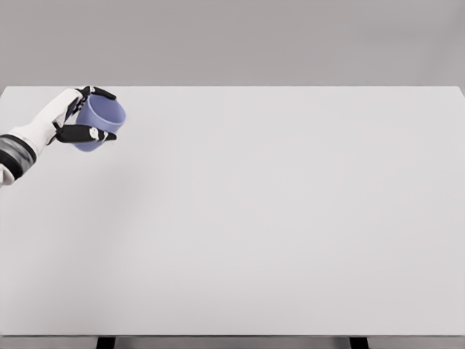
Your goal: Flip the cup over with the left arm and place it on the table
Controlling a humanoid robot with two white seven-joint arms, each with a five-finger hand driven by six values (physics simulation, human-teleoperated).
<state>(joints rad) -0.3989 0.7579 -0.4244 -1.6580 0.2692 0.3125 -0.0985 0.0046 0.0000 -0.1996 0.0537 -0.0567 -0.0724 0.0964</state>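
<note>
the cup (102,121) is a plain periwinkle blue, smooth-walled, no handle that i can see. it sits tilted in the left hand (67,116), its open mouth turned up and toward the right, the rim showing as a pale oval. the dark fingers (87,134) are closed around its sides, one pair over the top edge, one across the lower wall, so the hand is clamped on the cup.

it is over the far left corner of the white table (276,233), close to the back edge and the left edge. the rest of the tabletop stretches wide to the right and toward the near side.

the forearm is cut off at the picture's left border. i cannot tell whether the cup's base touches the table.
</note>
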